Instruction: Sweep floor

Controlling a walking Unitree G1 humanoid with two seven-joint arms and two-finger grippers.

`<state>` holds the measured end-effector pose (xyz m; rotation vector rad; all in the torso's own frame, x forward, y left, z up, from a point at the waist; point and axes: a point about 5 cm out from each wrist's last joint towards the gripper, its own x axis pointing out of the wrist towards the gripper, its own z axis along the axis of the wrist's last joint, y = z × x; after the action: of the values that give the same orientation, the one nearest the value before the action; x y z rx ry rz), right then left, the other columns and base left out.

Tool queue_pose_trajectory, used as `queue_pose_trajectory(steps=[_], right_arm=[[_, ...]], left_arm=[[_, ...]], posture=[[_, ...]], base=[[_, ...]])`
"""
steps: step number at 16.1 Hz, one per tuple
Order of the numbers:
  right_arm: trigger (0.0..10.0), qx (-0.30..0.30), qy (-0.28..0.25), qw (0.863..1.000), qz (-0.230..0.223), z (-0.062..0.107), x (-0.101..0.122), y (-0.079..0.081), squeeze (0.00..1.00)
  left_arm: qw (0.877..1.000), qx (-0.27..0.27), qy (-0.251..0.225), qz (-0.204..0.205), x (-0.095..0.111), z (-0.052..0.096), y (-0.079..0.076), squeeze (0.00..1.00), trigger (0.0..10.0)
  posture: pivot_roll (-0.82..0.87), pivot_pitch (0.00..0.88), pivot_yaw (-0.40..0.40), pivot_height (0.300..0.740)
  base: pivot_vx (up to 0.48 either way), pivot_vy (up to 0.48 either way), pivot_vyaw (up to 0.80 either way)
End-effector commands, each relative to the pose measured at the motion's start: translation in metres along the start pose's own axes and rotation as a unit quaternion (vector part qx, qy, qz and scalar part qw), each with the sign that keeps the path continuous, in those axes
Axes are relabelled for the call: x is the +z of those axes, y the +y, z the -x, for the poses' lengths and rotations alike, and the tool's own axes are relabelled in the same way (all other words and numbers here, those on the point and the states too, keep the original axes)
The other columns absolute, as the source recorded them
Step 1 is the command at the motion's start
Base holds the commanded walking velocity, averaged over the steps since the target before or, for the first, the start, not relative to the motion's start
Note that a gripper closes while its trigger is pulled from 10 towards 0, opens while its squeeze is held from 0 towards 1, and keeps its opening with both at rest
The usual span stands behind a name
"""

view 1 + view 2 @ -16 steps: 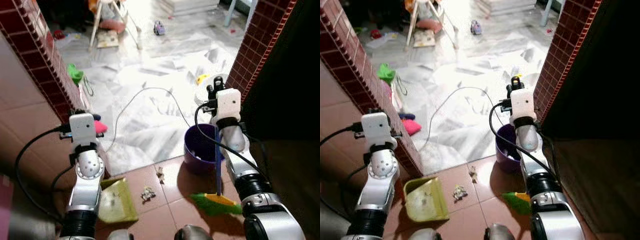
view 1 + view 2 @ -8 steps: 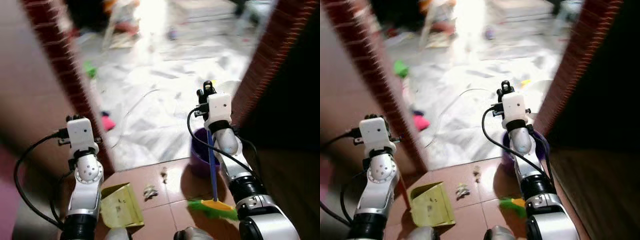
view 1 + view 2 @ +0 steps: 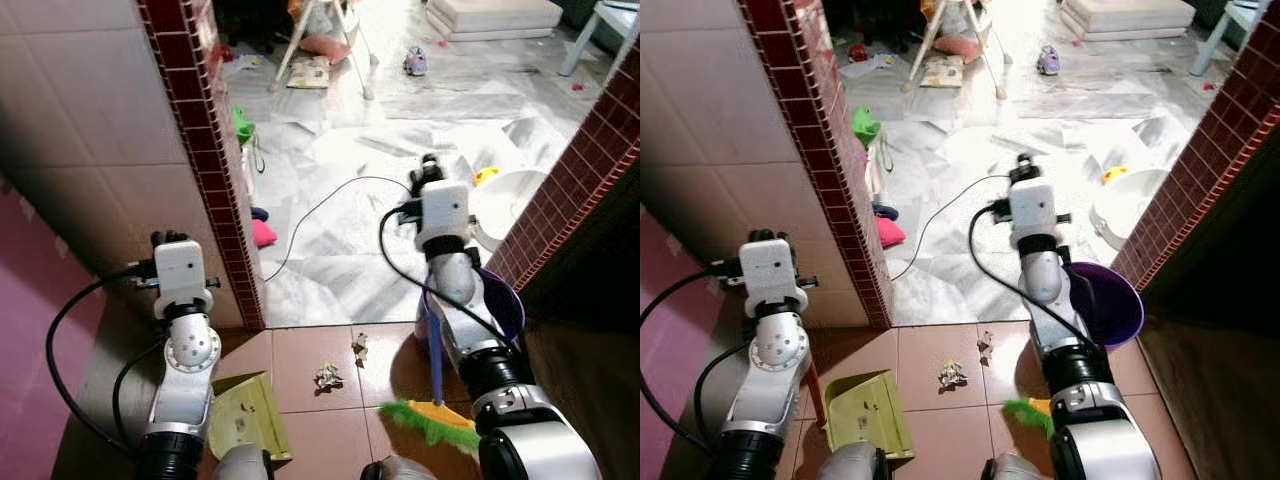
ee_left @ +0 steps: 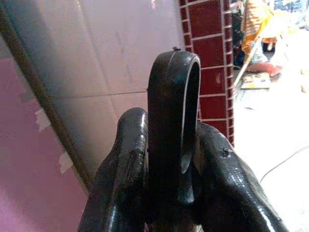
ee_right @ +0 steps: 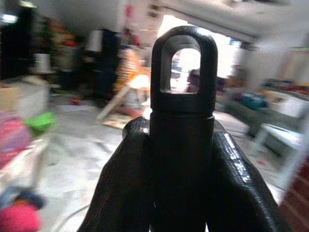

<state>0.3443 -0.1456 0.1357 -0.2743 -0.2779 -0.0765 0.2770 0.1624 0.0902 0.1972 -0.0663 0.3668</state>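
Broom point(image 3: 436, 352): upright, blue shaft, green bristles with a yellow band resting on the brown tiles at the robot's right, just in front of the purple bucket point(image 3: 1108, 305). Right gripper point(image 5: 181, 145): both fingers point(image 5: 120, 188) closed tight around the broom's black handle end, whose hanging loop stands above them.

Dustpan point(image 3: 244, 430): yellow-green, lying on the tiles at the robot's left, speckled with dirt. Left gripper point(image 4: 169, 164): fingers point(image 4: 123, 169) clamped on the dustpan's black looped handle end.

Debris: two small crumpled scraps point(image 3: 327, 376) on the tiles between dustpan and broom, touching neither; the second scrap point(image 3: 360, 344) sits closer to the marble threshold.

Surroundings: red-tiled wall edge point(image 3: 215, 170) on the left. Beyond, a marble floor point(image 3: 400, 130) with a black cable point(image 3: 320, 205), a pink cloth point(image 3: 262, 232) and a white basin point(image 3: 505, 200).
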Motion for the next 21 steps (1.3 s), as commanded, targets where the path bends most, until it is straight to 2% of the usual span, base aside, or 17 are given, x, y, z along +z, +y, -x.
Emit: queue_pose_trajectory(steps=[1, 4, 5, 7, 10, 14, 18, 21], right_arm=[[10.0, -0.052, 0.003, 0.999, 0.014, -0.007, 0.004, -0.006, 0.00], [10.0, -0.154, 0.038, 0.987, 0.004, -0.020, 0.008, -0.019, 0.00], [10.0, -0.173, 0.049, 0.984, -0.016, -0.025, 0.009, -0.021, 0.00], [10.0, -0.177, 0.036, 0.982, -0.063, -0.028, 0.013, -0.020, 0.00], [10.0, -0.118, 0.013, 0.983, -0.137, -0.026, 0.018, -0.008, 0.00], [10.0, -0.096, -0.026, 0.989, -0.112, -0.020, 0.023, -0.004, 0.00], [10.0, -0.031, -0.014, 0.986, -0.164, -0.016, 0.019, -0.001, 0.00], [10.0, 0.017, -0.016, 0.980, -0.198, -0.017, 0.025, 0.007, 0.00]], left_arm=[[1.000, 0.010, -0.012, -0.008, 0.003, -0.002, 0.001, 0.00, 10.0], [1.000, 0.024, -0.009, -0.003, 0.004, -0.006, 0.002, 0.00, 10.0], [1.000, 0.028, 0.000, 0.004, 0.003, -0.007, 0.003, 0.00, 10.0], [1.000, 0.028, 0.007, 0.012, 0.002, -0.007, 0.002, 0.00, 10.0], [0.999, 0.028, 0.012, 0.023, 0.001, -0.007, 0.002, 0.00, 10.0], [0.999, 0.031, 0.020, 0.028, -0.001, -0.006, 0.002, 0.00, 10.0], [0.999, 0.024, 0.021, 0.033, 0.000, -0.007, 0.000, 0.00, 10.0], [0.999, 0.020, 0.025, 0.037, 0.000, -0.007, -0.002, 0.00, 10.0]], posture=[[-0.04, 0.000, 0.022, 0.740], [-0.04, 0.000, 0.025, 0.740], [-0.04, 0.000, 0.025, 0.740], [-0.04, 0.000, 0.025, 0.740], [-0.04, 0.000, 0.020, 0.740], [-0.04, 0.000, 0.022, 0.740], [-0.04, 0.000, 0.023, 0.740], [-0.04, 0.000, 0.019, 0.740]], base=[[0.000, 0.000, 0.00], [0.000, 0.000, 0.00], [0.000, 0.000, 0.00], [0.000, 0.000, 0.00], [0.000, 0.000, 0.00], [0.000, 0.000, 0.00], [0.000, 0.000, 0.00], [0.000, 0.000, 0.00]])
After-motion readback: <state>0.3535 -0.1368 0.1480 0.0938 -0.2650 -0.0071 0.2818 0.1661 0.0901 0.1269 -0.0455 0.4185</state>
